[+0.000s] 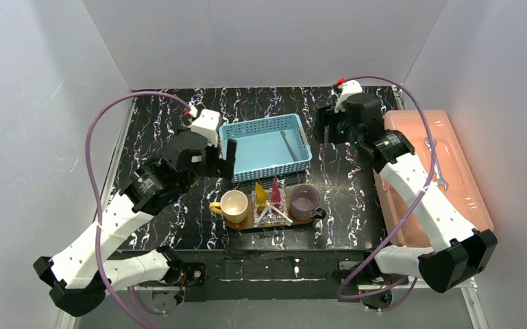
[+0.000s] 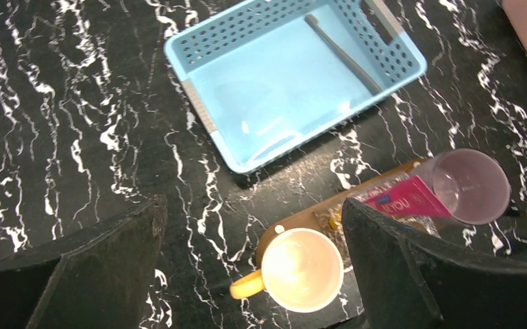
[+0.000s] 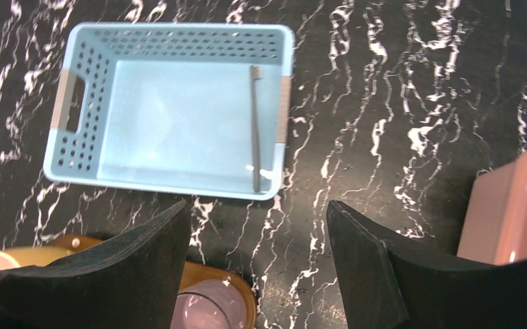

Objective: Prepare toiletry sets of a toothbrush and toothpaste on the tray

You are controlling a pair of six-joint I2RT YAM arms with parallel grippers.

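Observation:
The dark-brown tray carries a yellow-handled cup, a clear middle cup and a purple cup. In the clear cup stand a yellow toothpaste and a magenta toothpaste, and pale toothbrushes lean out at its front. A grey toothbrush lies in the blue basket. My left gripper hangs open near the front-left corner of the blue basket. My right gripper is open over bare table between the basket and the salmon-pink box.
The blue basket sits just behind the tray, between the two grippers. A salmon-pink box runs along the table's right edge and shows at the right of the right wrist view.

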